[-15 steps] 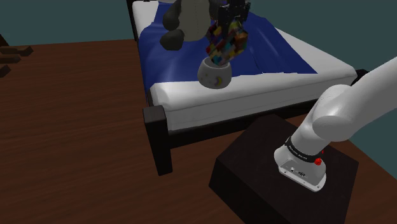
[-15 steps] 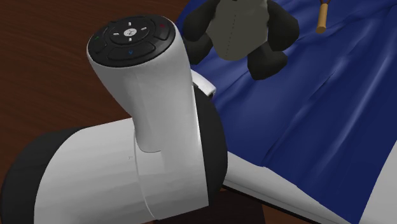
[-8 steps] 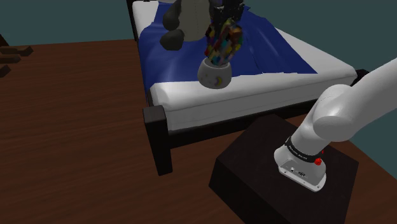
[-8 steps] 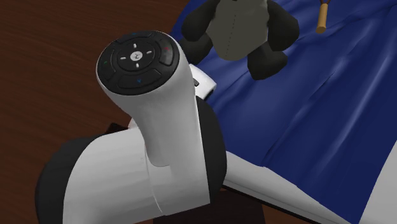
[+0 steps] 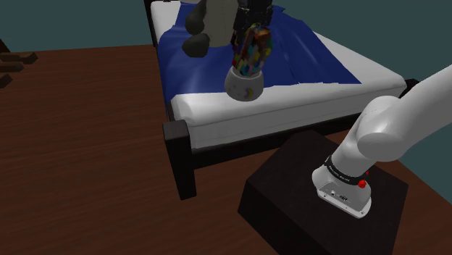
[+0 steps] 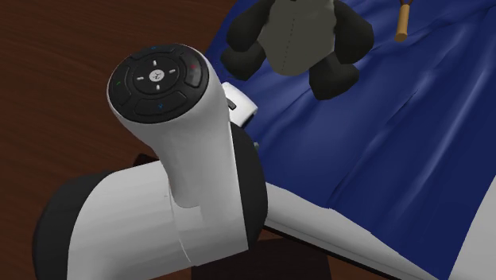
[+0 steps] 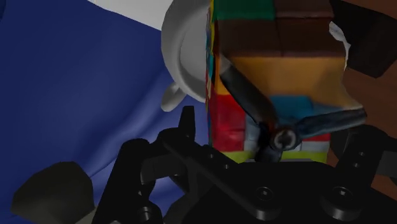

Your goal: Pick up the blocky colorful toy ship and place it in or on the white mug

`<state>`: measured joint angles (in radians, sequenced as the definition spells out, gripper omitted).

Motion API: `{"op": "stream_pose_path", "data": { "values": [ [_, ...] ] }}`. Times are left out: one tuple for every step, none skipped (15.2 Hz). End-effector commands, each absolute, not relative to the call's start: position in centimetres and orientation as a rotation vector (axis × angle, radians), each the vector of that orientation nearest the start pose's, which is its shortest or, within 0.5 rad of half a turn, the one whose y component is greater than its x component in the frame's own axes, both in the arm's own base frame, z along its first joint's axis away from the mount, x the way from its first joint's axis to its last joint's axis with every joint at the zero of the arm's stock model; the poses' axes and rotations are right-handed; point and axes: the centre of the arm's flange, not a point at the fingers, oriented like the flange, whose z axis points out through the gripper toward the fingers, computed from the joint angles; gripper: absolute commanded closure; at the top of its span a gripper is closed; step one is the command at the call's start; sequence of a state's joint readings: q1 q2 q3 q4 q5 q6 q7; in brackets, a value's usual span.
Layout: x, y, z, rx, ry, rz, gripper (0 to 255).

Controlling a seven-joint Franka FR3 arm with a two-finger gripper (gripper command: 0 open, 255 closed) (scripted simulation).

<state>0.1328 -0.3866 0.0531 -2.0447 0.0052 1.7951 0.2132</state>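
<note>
Shoulder view: the ship stands up tall with its low end inside the mug. The mug sits on the blue cover of the bed, close to the near white edge. The gripper is right over the top of the ship. I cannot tell if it grips the ship or not. A bear sits on the bed, farther away and a bit left of the mug. The arm comes up from the dark stand at the near right.
</note>
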Motion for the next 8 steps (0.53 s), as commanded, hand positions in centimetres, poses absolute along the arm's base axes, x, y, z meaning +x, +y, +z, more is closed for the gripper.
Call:
{"op": "stream_pose_path", "data": {
  "values": [
    [42.2,9.2,58.1,-3.163,0.041,0.076,0],
    [42.4,9.6,58.9,-3.164,0.041,0.076,0],
    [42.5,7.6,58.5,-3.154,0.042,0.082,0],
    [42.6,7.6,59.8,-3.154,0.042,0.082,0],
    [42.7,7.6,61.2,-3.154,0.042,0.082,0],
    [42.7,7.7,62.5,-3.154,0.042,0.082,0],
    [42.8,7.7,63.5,-3.154,0.042,0.082,0],
    [42.8,7.7,63.5,-3.154,0.042,0.082,0]
  ]
}}
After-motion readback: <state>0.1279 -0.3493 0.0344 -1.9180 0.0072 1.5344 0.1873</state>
